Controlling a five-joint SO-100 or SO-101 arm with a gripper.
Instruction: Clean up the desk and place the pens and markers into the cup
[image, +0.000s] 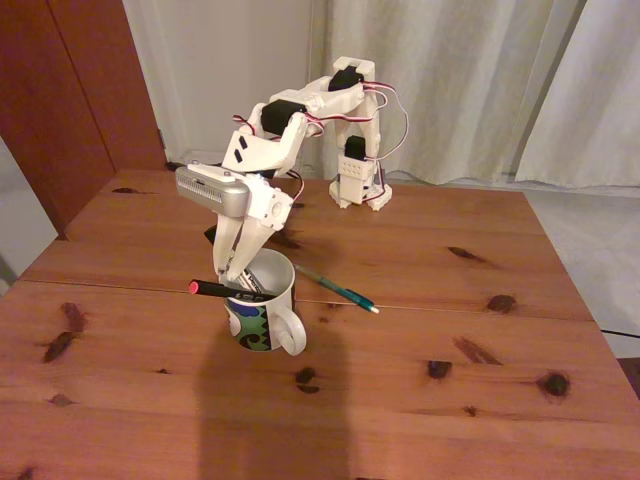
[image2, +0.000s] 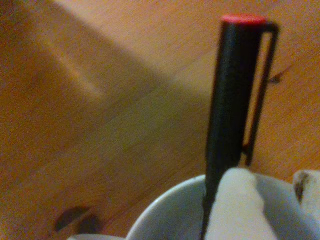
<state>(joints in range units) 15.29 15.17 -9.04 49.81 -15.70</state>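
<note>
1. Lit warmly and evenly in the fixed view; sharp overall, curtains (image: 470, 80) pale but not blown out.
2. Cast 1 broad soft shadow from the cup (image: 262, 308) toward the desk's (image: 450, 400) near edge.
3. Looked dim, orange-tinted and grainy in the wrist view.
4. Blurred the black pen (image2: 232, 95) and cup rim (image2: 165, 210) up close; crossed by a diagonal shadow.
</note>
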